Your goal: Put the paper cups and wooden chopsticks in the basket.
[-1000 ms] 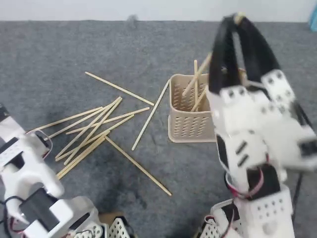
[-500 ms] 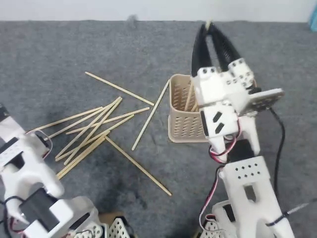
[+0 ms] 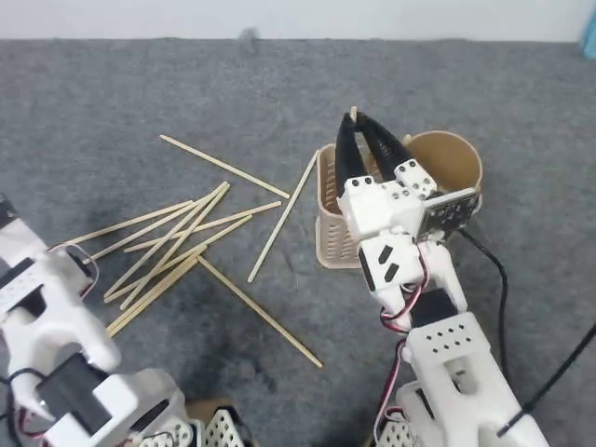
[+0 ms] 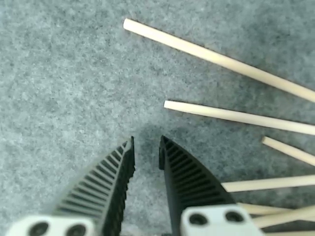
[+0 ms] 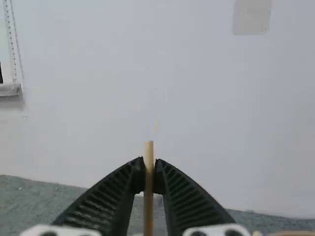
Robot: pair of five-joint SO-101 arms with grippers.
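My right gripper (image 3: 355,123) hangs over the beige basket (image 3: 331,240), shut on a wooden chopstick (image 5: 148,196) whose tip sticks out past the fingertips (image 3: 353,114). In the right wrist view that gripper (image 5: 148,164) points at a white wall. A brown paper cup (image 3: 453,156) stands at the basket's right side, partly hidden by the arm. Several loose chopsticks (image 3: 177,237) lie fanned on the grey carpet left of the basket; one (image 3: 284,216) lies with its end at the basket's wall. My left gripper (image 4: 146,143) hovers slightly open over bare carpet, near chopstick ends (image 4: 236,115).
The left arm's white body (image 3: 47,326) fills the lower left corner. A single chopstick (image 3: 261,312) lies diagonally in front of the basket, another (image 3: 223,166) farther back. A white wall (image 3: 279,17) borders the carpet at the back.
The right arm has come down and to the left with the chopstick, from high above the basket's right side to just over its left part. The paper cup is now uncovered. The left arm stayed still.
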